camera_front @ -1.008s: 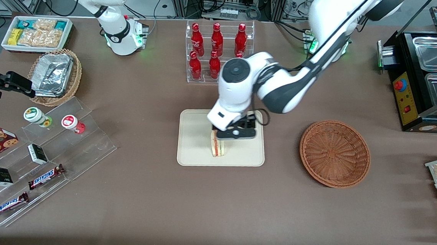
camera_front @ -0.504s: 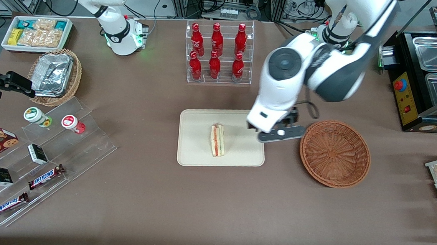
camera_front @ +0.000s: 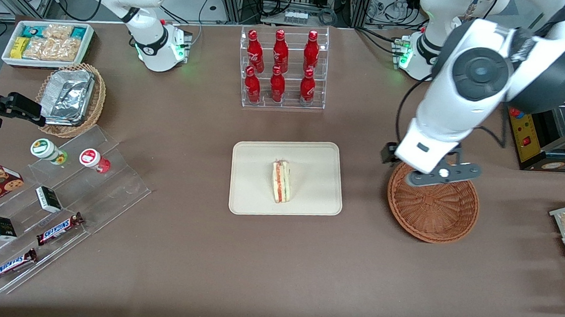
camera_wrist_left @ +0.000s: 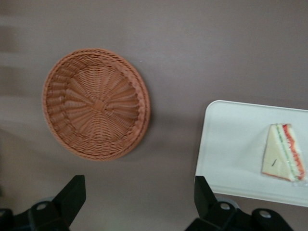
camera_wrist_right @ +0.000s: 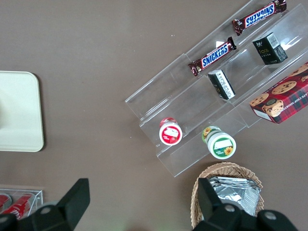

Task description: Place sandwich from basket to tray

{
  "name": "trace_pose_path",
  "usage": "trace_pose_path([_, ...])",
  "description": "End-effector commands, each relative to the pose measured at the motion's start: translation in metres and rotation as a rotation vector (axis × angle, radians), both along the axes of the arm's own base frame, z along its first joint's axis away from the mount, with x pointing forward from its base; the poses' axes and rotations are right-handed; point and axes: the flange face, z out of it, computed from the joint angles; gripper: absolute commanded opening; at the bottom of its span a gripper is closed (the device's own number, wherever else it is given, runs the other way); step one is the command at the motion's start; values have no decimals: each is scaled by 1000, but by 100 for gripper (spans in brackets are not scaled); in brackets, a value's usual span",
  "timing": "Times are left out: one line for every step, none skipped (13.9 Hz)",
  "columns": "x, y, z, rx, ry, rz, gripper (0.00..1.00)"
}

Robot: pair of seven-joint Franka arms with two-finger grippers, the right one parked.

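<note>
Front view: a second ago the gripper [camera_front: 438, 175] was low over the tray [camera_front: 311, 180] with the sandwich [camera_front: 281, 182] under it. It has since risen and swung toward the working arm's end of the table, and it now hangs above the farther rim of the basket [camera_front: 433, 214]. The sandwich is left on the tray, near its middle and slightly toward the nearer edge, well apart from the gripper. The basket holds nothing. I judge the placement done, with only the arm's retreat in progress.

The sandwich stands on edge, a slim wedge. Its red, orange and green filling stripes face upward between two pale slices of bread. It touches the tray only and sits well inside the rim.

Left wrist view: the gripper [camera_wrist_left: 137, 204] shows both black fingers [camera_wrist_left: 72, 197] spread wide with only bare tablecloth between them, so the jaws are open and carry nothing. The basket [camera_wrist_left: 96, 103] is seen from above, its woven floor bare. Beside it, clear of its rim, lies the tray [camera_wrist_left: 231, 144] with the sandwich [camera_wrist_left: 284, 154] on it, a triangle of pale bread with a coloured band along one side.

Right wrist view: only one rounded end of the tray [camera_wrist_right: 19, 110] shows; the sandwich is out of sight.
</note>
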Motion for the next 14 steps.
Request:
trace_pose_path([-12,36,21,-5,25,-37,99])
trace_pose_path([-16,44,27,-10,37,-58,99])
trace_pose_path([-18,56,32,-14,44,-74,99])
trace_pose_path([-20,72,36,-16,48,-81,99])
trace_pose_path([-27,82,40,-34,55,-99,99])
trace_pose_path([-31,97,44,-45,56,-102,99])
trace_pose_path([-35,110,49,-57,55,-120,99])
trace_pose_path([-38,123,51,-70,57,-130,99])
trace_pose_path([-44,131,52,-72,58,-136,99])
trace_pose_path([-49,138,53,-71,56,-133,99])
trace_pose_path([-52,141,53,-70,51,-129,99])
trace_pose_path([-55,144,54,-69,52,-128,99])
trace_pose_path([-61,154,54,-71,52,-133,99])
trace_pose_path([-66,167,54,-75,51,-154,99])
